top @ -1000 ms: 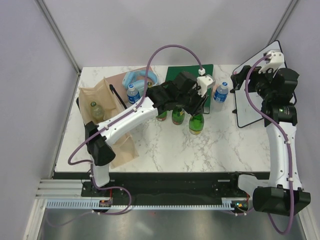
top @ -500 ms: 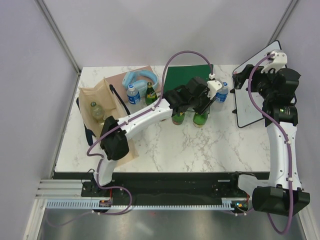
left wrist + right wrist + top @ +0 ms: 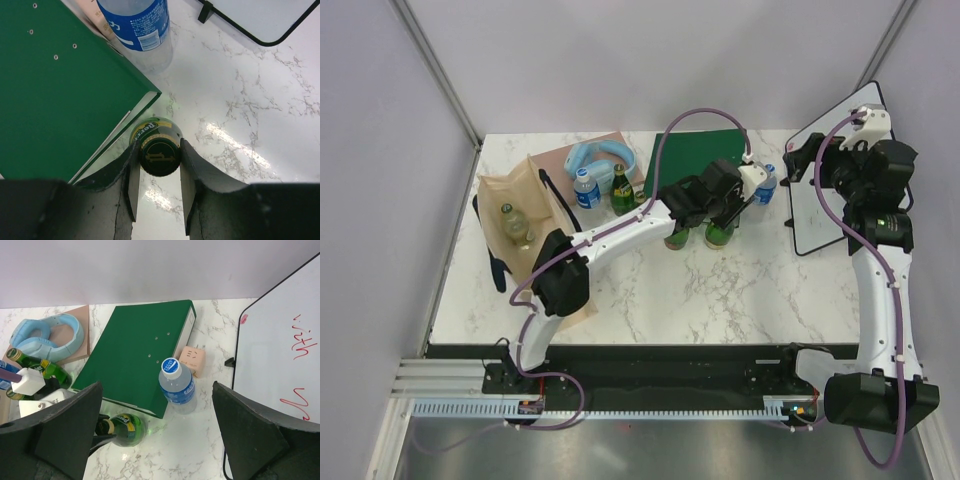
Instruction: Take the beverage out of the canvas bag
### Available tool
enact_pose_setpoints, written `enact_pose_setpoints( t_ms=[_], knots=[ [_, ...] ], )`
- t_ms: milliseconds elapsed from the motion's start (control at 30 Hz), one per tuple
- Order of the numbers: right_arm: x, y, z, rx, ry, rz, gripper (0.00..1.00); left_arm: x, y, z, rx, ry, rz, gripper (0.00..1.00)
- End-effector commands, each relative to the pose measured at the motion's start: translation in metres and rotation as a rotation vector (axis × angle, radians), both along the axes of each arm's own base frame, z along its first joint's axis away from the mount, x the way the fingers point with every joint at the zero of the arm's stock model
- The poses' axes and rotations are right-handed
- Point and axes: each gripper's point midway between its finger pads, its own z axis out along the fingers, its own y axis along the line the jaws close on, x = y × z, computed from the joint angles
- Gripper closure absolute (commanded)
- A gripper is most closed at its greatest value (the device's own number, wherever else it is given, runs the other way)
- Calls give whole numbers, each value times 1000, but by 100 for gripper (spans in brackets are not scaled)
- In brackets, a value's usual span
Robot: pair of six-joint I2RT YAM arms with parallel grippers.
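The beige canvas bag (image 3: 492,192) with navy straps stands open at the table's left, and a pale bottle (image 3: 507,212) shows inside it. My left gripper (image 3: 723,213) reaches far right and is shut on the neck of a green glass bottle (image 3: 160,152), which is upright by the green binder's corner (image 3: 122,429). In the left wrist view both fingers (image 3: 134,172) press the bottle's cap. A second green bottle (image 3: 677,238) stands just left of it. My right gripper (image 3: 832,160) hangs high above the whiteboard, open wide and empty.
The green binder (image 3: 695,158) lies at the back, with a water bottle (image 3: 763,185) and a pink adapter (image 3: 192,359) beside it. A whiteboard (image 3: 825,200) stands at the right. Blue headphones (image 3: 600,156), another water bottle (image 3: 585,188) and a third green bottle (image 3: 622,190) are at the back left.
My left arm has stretched further right and back with the green bottle, uncovering the bottles near the headphones. The right arm has not moved.
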Motion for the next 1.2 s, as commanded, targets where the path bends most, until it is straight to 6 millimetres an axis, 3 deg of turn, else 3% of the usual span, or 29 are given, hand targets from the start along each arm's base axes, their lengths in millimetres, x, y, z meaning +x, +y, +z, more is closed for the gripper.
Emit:
enact_pose_setpoints(
  t_ms=[0, 200, 367, 567, 733, 800, 833, 900, 967, 1033, 1067, 1100, 1167],
  knots=[
    [-4, 1, 9, 10, -35, 5, 2, 17, -14, 82, -183, -168, 23, 57],
    [-4, 6, 6, 16, -27, 36, 2, 14, -2, 107, -225, -176, 69, 27],
    [-7, 14, 8, 16, -33, 81, 2, 8, 9, 144, -295, -192, 90, 18],
    [-12, 25, 12, 8, -48, 153, 2, -2, 41, 192, -361, -238, 155, 5],
    [-16, 39, 12, 27, -44, 237, 2, -11, 92, 224, -384, -295, 266, 0],
    [-18, 44, 8, 38, -33, 275, 2, -15, 106, 221, -369, -297, 289, 0],
    [-18, 47, 7, 43, -27, 294, 2, -23, 123, 239, -419, -297, 323, 0],
    [-23, 57, 3, 59, -13, 358, 2, -29, 140, 238, -418, -286, 346, 0],
    [-26, 64, 0, 67, -1, 411, 2, -42, 168, 252, -459, -276, 389, 0],
    [-27, 67, -7, 68, 20, 439, 2, -45, 192, 241, -448, -239, 459, 0],
    [-28, 67, -11, 68, 31, 448, 2, -55, 213, 255, -490, -245, 486, 0],
    [-31, 70, -15, 74, 50, 469, 2, -55, 226, 245, -477, -229, 523, 0],
    [-33, 72, -23, 48, 67, 498, 2, -68, 259, 250, -532, -211, 597, 0]
  ],
)
